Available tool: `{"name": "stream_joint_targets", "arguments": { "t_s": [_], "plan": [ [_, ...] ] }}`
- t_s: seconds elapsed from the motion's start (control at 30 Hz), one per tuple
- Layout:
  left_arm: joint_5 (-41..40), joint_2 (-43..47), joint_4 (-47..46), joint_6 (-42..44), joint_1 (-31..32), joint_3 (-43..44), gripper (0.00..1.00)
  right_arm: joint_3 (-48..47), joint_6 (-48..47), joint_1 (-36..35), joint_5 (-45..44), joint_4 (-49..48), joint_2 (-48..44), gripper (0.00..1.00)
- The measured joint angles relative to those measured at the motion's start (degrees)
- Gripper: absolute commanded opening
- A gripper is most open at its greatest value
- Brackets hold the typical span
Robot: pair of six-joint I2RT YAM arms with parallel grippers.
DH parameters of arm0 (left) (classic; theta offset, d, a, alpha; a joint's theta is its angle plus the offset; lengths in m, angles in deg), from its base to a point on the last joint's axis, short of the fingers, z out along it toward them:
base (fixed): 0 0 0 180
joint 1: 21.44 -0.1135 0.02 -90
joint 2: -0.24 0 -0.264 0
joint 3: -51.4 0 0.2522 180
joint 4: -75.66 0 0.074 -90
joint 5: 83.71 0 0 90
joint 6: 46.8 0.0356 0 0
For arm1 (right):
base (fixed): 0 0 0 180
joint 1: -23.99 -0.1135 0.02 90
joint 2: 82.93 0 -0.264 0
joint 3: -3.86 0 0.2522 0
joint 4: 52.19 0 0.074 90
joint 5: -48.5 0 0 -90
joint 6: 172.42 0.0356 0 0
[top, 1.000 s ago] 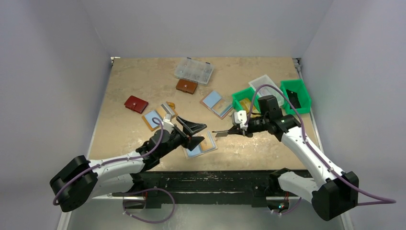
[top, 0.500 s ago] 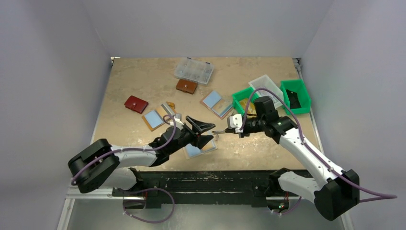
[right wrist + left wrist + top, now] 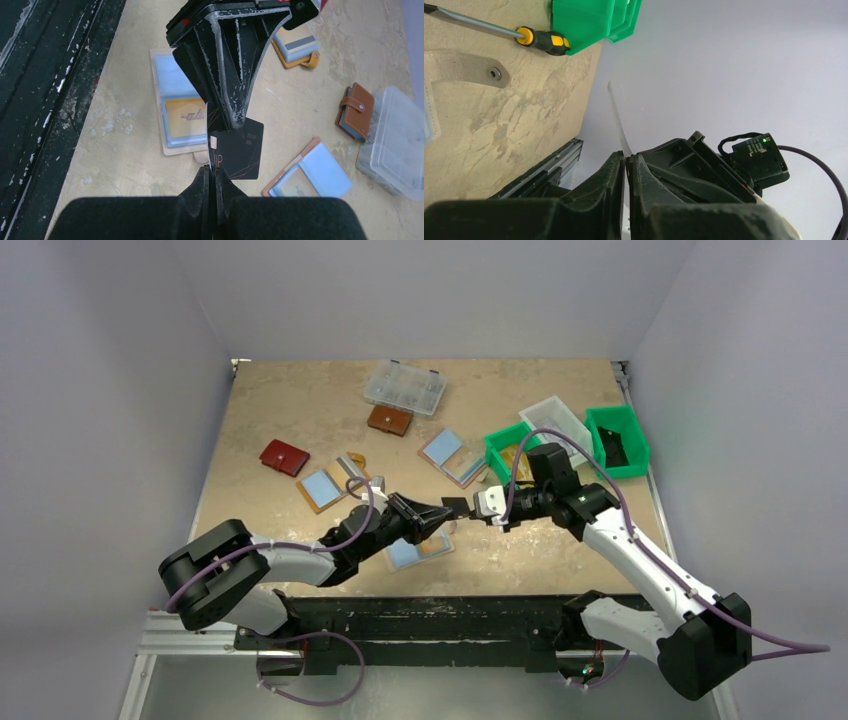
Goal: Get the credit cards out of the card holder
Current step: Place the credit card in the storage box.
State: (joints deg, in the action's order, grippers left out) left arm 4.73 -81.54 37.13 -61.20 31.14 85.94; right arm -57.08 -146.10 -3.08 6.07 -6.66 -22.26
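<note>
The black card (image 3: 240, 150) carries thin orange-gold curved lines and pale "VIP" lettering. Just beneath it, the tan card holder (image 3: 165, 100) shows pale blue sleeves and a yellow card (image 3: 186, 117) with dark script. Beyond the black card a red wallet (image 3: 284, 457), a brown wallet (image 3: 389, 420) and bright green bins (image 3: 505, 435) sit on a mottled beige table (image 3: 290, 390), and a screwdriver (image 3: 544, 41) has a yellow-and-black handle.

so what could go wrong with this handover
The left gripper and right gripper both pinch the black card in mid-air. If either arm moves while both are shut, the card may bend or twist out. The left gripper pinches only an edge, so a release could drop it near the open card holder.
</note>
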Motion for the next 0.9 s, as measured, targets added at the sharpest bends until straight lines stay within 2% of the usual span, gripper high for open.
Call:
{"name": "stream_joint_targets", "arguments": {
  "t_s": [0.07,0.13,0.17,0.2,0.23,0.27,0.33,0.47,0.57,0.77,0.9],
  "plan": [
    [-0.11,-0.02,-0.33,0.04,-0.02,-0.02,0.0,0.09,-1.11,-0.07,0.15,0.46,0.0,0.0],
    [-0.13,-0.09,-0.5,0.07,-0.02,-0.07,0.0,0.09,-2.16,-0.2,0.35,0.87,0.0,0.09],
    [-0.11,-0.13,-0.85,0.22,0.0,-0.22,0.0,0.09,-2.62,-0.2,0.5,1.07,0.0,0.21],
    [-0.09,-0.15,-1.44,0.5,0.0,-0.52,0.0,0.09,-2.95,-0.2,0.83,1.25,0.0,0.4],
    [-0.11,-0.15,-2.23,0.7,0.0,-0.9,0.0,0.09,-3.15,-0.2,1.18,1.53,0.0,0.52],
    [-0.15,-0.17,-3.1,1.27,-0.02,-1.25,0.0,0.09,-3.32,-0.22,1.73,2.32,0.0,0.64],
    [-0.11,-0.15,-4.92,3.28,0.0,-1.66,0.0,0.07,-4.0,-0.28,2.97,4.31,0.13,0.76],
    [0.02,0.92,-5.49,11.54,0.0,-2.43,0.0,-2.27,-3.82,0.24,6.93,9.99,1.97,0.81],
    [1.25,3.98,-5.62,24.11,-0.04,-4.42,0.0,-6.32,-0.44,1.57,10.1,12.55,4.96,0.82],
    [5.27,7.43,-8.04,46.9,0.02,-8.17,0.0,-9.16,11.67,3.26,12.66,10.51,10.12,0.82],
    [7.02,7.43,-7.93,55.71,0.33,-8.2,0.0,-9.16,18.91,3.26,13.46,8.55,14.19,0.8]
  ]
}}
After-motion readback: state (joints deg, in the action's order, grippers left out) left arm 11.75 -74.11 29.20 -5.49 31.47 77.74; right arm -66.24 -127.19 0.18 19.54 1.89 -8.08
